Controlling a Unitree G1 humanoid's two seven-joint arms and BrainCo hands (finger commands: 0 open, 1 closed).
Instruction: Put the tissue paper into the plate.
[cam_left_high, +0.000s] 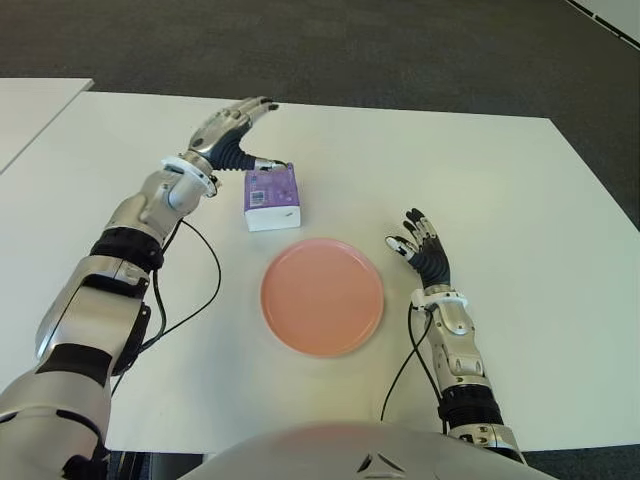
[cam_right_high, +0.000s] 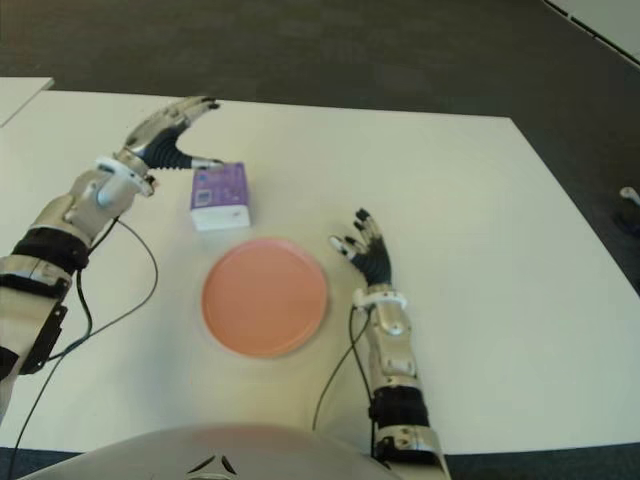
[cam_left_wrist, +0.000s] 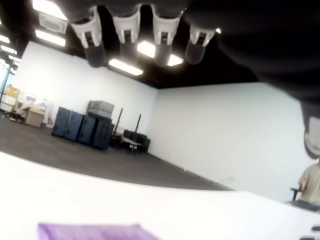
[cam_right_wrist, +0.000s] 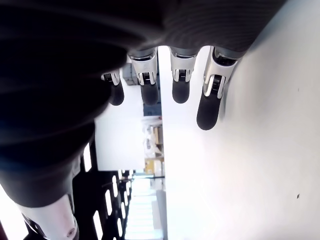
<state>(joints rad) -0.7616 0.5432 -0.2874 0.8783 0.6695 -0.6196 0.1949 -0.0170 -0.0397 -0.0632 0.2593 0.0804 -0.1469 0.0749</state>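
Observation:
A purple and white tissue pack lies on the white table, just beyond the far left rim of the round pink plate. My left hand hovers at the pack's far left side with its fingers spread and nothing in them; its thumb reaches to the pack's top edge. In the left wrist view the pack shows under the extended fingers. My right hand stays idle to the right of the plate, fingers straight and holding nothing.
A second white table stands at the far left, with a narrow gap between the two. Black cables trail from both forearms across the tabletop. Dark carpet lies beyond the far edge.

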